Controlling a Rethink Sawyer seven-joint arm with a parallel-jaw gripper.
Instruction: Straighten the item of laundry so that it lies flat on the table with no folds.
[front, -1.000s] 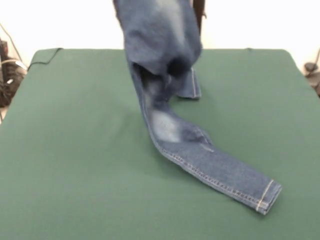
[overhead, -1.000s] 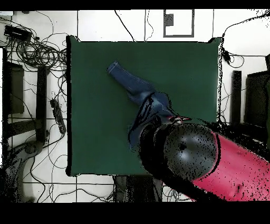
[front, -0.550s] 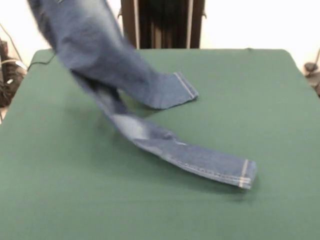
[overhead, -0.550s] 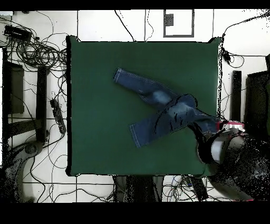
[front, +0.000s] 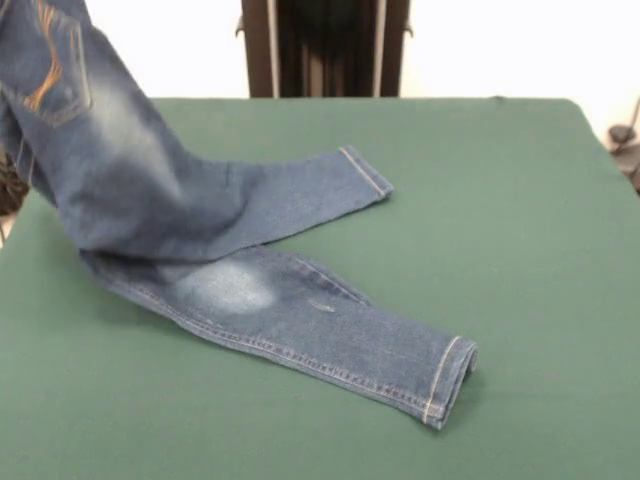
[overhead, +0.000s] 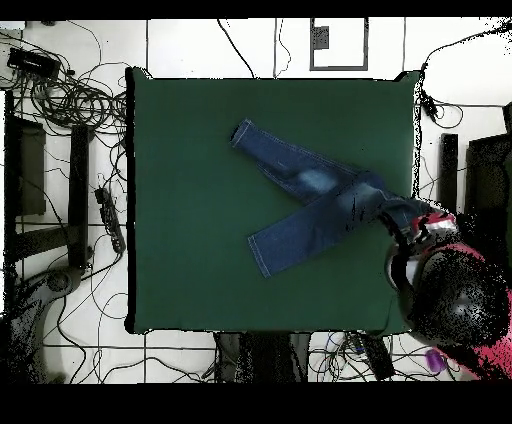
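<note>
Jeans (front: 230, 250) dragged flat by the waist
Gripper (overhead: 425, 228) closed on the waist; raised waistband lets both legs trail straight across the tabletop (front: 520, 200).

The red and black arm (overhead: 455, 300) reaches out over the table's (overhead: 200, 280) edge (seen from overhead). Its gripper is closed on the jeans' waist.

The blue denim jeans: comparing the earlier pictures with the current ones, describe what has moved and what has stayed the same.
The small blue denim jeans were dragged by their lifted waist end toward the front view's left edge. The legs, first hanging bunched, now spread apart and lie mostly flat on the dark green felt table. In the overhead view the red and black arm swung out past the table's right edge. The table stayed put; the waist stays raised.
</note>
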